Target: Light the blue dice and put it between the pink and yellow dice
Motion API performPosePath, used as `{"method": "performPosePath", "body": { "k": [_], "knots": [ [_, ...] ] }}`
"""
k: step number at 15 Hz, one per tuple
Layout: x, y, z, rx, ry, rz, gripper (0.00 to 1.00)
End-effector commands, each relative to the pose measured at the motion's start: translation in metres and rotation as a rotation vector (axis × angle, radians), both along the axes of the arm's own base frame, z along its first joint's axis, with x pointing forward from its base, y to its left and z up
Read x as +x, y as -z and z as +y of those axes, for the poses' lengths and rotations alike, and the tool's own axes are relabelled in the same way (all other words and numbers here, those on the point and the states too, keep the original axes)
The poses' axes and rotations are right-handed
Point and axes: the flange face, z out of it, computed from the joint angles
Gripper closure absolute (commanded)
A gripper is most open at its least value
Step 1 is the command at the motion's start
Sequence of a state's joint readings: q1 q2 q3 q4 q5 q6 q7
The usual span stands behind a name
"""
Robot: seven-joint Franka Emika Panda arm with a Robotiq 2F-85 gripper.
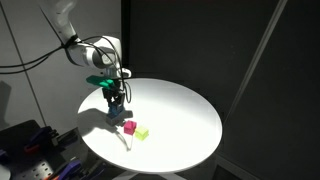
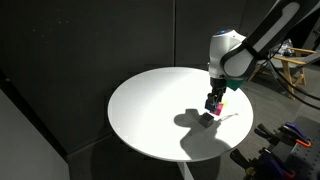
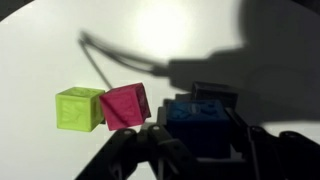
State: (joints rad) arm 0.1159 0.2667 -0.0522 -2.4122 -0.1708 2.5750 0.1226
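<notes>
My gripper [image 3: 200, 140] is shut on the blue dice [image 3: 198, 115], which sits between the two fingers in the wrist view. The pink dice [image 3: 125, 105] and the yellow dice [image 3: 79, 108] lie side by side and touching on the round white table [image 3: 40, 50], to the left of the blue dice. In an exterior view the gripper [image 1: 116, 99] hangs a little above the table, up and left of the pink dice [image 1: 129, 127] and the yellow dice [image 1: 142, 132]. In an exterior view the gripper [image 2: 213, 102] covers most of the dice.
The round white table [image 1: 185, 120] stands before dark curtains, and it also shows in an exterior view [image 2: 150, 110]. The arm casts a large shadow [image 2: 195, 121] on the table. Equipment stands beside the table's edge [image 1: 30, 150].
</notes>
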Motion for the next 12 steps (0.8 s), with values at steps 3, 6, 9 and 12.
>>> {"method": "performPosePath", "body": {
  "k": [3, 6, 9, 12],
  "knots": [
    [-0.004, -0.03, -0.017, -0.054, 0.031, -0.011, 0.67],
    [-0.005, -0.036, -0.025, -0.075, 0.046, -0.013, 0.67],
    [-0.006, -0.04, -0.034, -0.083, 0.063, -0.014, 0.67],
    [-0.006, -0.041, -0.046, -0.071, 0.082, -0.025, 0.67]
  ]
}}
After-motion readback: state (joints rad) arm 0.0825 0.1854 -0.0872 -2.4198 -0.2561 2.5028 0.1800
